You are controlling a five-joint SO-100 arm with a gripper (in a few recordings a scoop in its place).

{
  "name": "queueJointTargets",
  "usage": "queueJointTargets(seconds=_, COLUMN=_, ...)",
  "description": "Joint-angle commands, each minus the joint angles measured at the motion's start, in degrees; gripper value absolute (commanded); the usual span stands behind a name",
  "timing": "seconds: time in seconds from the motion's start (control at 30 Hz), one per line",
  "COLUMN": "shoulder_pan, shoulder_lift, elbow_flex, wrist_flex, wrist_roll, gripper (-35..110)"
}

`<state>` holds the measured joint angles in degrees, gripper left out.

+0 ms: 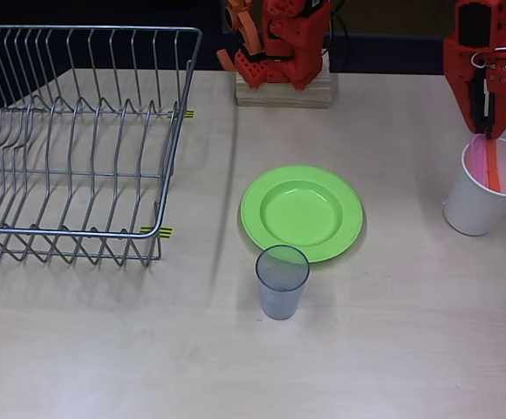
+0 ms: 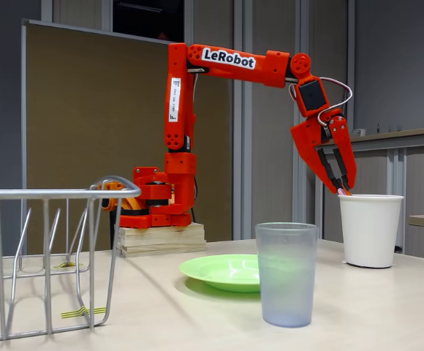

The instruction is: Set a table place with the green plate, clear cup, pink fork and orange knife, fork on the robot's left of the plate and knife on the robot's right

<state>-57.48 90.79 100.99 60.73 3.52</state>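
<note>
The green plate (image 1: pixel 302 212) lies flat mid-counter (image 1: pixel 393 349), apparently already at its place, with the wire dish rack (image 1: pixel 70 140) well off to its left in the overhead view. The white cup (image 1: pixel 486 196) stands far right, holding the cutlery upright for easy picking. The clear cup (image 1: pixel 281 280) stands just beside the plate's near rim. The end effector (image 2: pixel 341 187) dips into the white cup, seemingly pinching the orange knife beside the pink fork.

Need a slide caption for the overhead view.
Gripper reaches into white cup holding pink fork and orange knife; green plate, clear cup placed.
</note>
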Motion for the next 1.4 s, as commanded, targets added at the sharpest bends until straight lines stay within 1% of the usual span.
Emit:
queueJointTargets(seconds=0.0, shoulder_pan=0.3, shoulder_lift=1.5, elbow_flex=0.2, wrist_flex=-0.2, wrist_roll=0.3, gripper=0)
queueJointTargets(seconds=0.1, shoulder_pan=0.5, shoulder_lift=1.8, elbow_flex=-2.5, wrist_flex=0.3, wrist_roll=-1.0, gripper=0)
queueJointTargets(seconds=0.27, shoulder_pan=0.4, shoulder_lift=1.8, elbow_flex=-9.8, wrist_flex=4.0, wrist_roll=-0.5, gripper=0)
queueJointTargets(seconds=0.53, shoulder_pan=-0.5, shoulder_lift=2.5, elbow_flex=-19.3, wrist_flex=11.4, wrist_roll=4.1, gripper=0)
queueJointTargets(seconds=0.73, shoulder_pan=-0.4, shoulder_lift=7.8, elbow_flex=-21.2, wrist_flex=17.9, wrist_roll=9.1, gripper=0)
queueJointTargets(seconds=1.0, shoulder_pan=2.6, shoulder_lift=18.4, elbow_flex=-23.9, wrist_flex=25.8, wrist_roll=9.1, gripper=0)
queueJointTargets(seconds=1.1, shoulder_pan=4.4, shoulder_lift=22.8, elbow_flex=-24.0, wrist_flex=28.7, wrist_roll=7.4, gripper=0)
queueJointTargets(seconds=1.23, shoulder_pan=9.8, shoulder_lift=27.9, elbow_flex=-22.8, wrist_flex=29.9, wrist_roll=0.6, gripper=0)
queueJointTargets(seconds=1.37, shoulder_pan=19.0, shoulder_lift=34.7, elbow_flex=-13.4, wrist_flex=27.7, wrist_roll=-5.6, gripper=0)
